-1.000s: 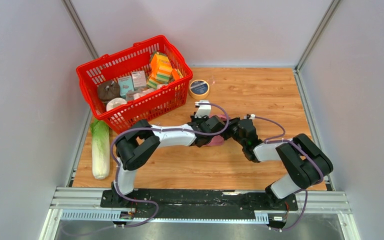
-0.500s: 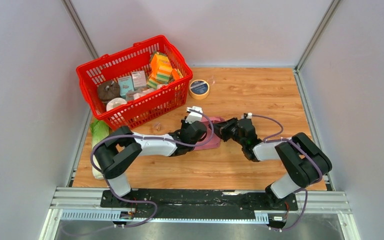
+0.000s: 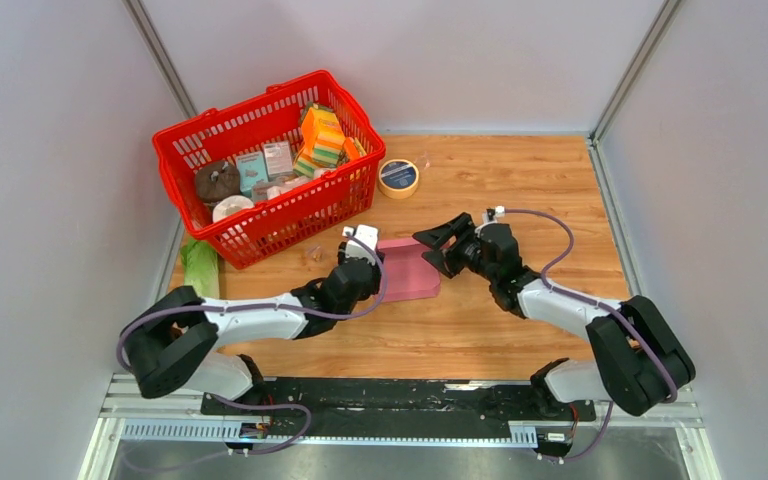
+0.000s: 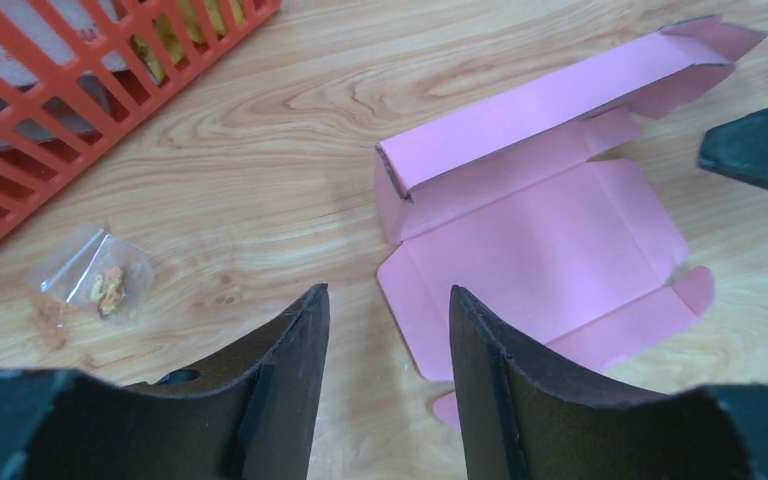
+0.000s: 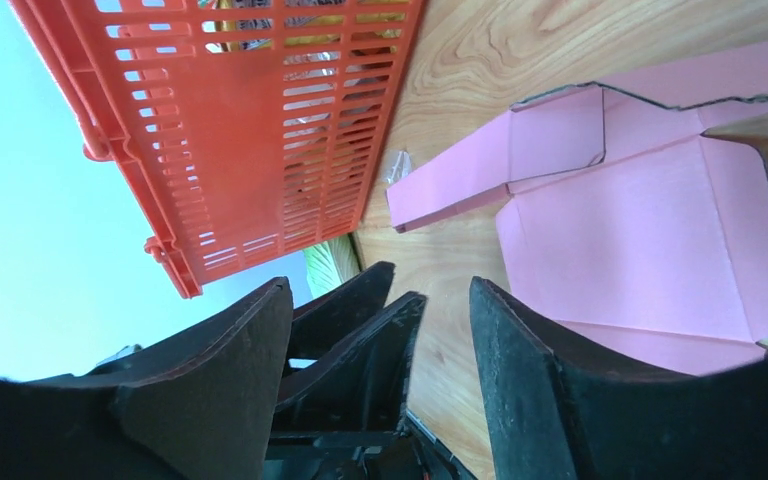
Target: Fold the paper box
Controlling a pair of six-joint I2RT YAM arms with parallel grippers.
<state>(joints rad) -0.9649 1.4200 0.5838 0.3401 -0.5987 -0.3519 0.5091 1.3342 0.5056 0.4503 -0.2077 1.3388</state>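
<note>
Paper box just beyond left gripper

The paper box is plain pink thin card, only partly folded. It lies near the middle of the wooden tabletop. Its wide base panel rests flat. One long side is folded up and over into a raised hollow wall, and the small end flaps are loose and unfolded.

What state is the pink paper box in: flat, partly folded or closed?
Partly folded: the paper box has one long side raised, the other panels lying flat.
</note>
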